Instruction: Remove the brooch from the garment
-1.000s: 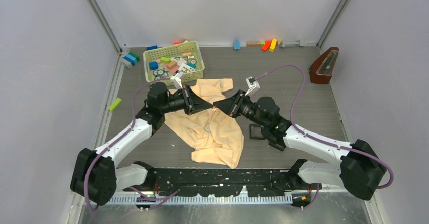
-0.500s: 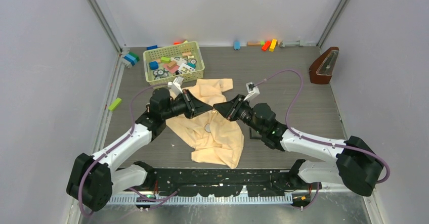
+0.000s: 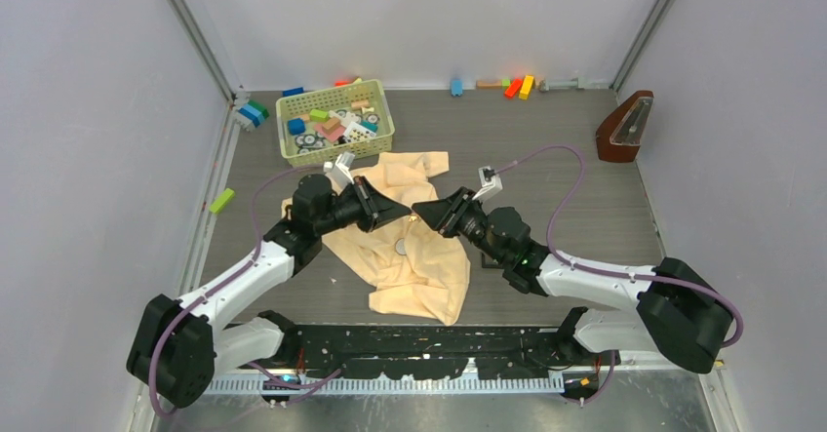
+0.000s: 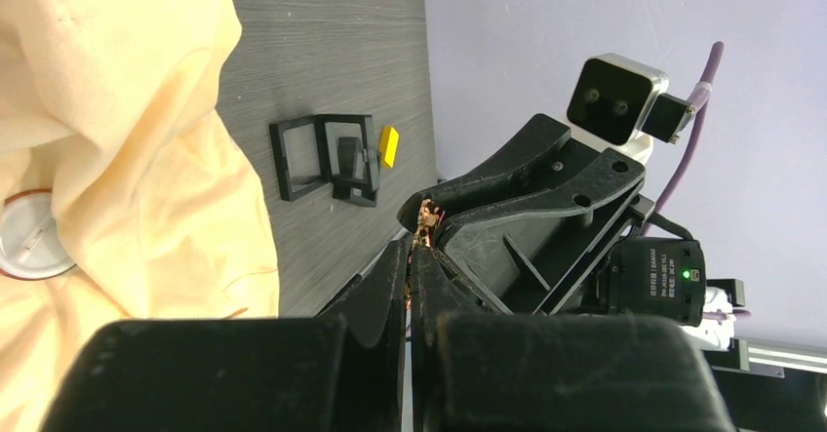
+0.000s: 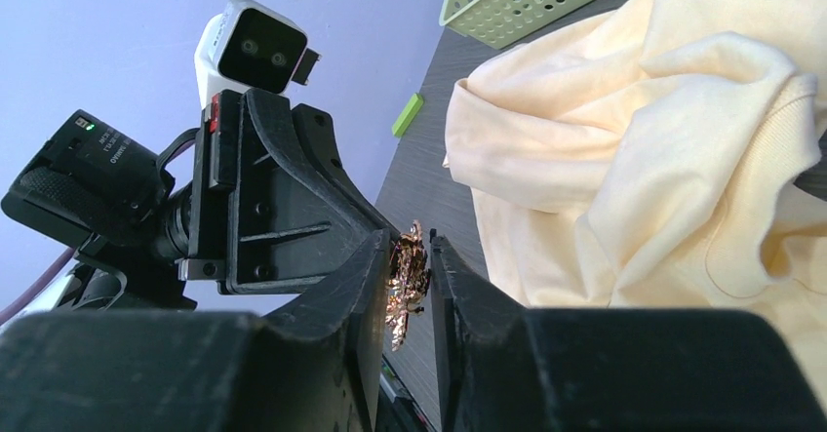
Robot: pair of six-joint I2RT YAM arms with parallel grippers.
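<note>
The brooch (image 5: pixel 407 281) is a tiny glinting ornament that looks golden-coppery here. It is held in the air above the pale-yellow garment (image 3: pixel 419 266), between the tips of both grippers. My right gripper (image 5: pixel 408 256) is partly open around it, with the brooch standing between its two fingers. My left gripper (image 4: pixel 410 256) meets it tip to tip and is closed to a thin slit on the brooch's (image 4: pixel 426 217) edge. In the top view the brooch (image 3: pixel 413 216) is a small glint between the left gripper (image 3: pixel 404 212) and the right gripper (image 3: pixel 421 210).
A flat round grey disc (image 3: pixel 400 248) lies on the garment. Black square trays (image 4: pixel 327 154) and a small yellow block lie on the table right of the garment. A green basket (image 3: pixel 382 110) of blocks stands behind, a metronome (image 3: pixel 624 127) at the far right, a green block (image 3: pixel 221 200) at the left.
Both wrists have drawn a little closer to the meeting point, and the right forearm has swung left and lower. The tips stay together over the garment with the brooch between them.
</note>
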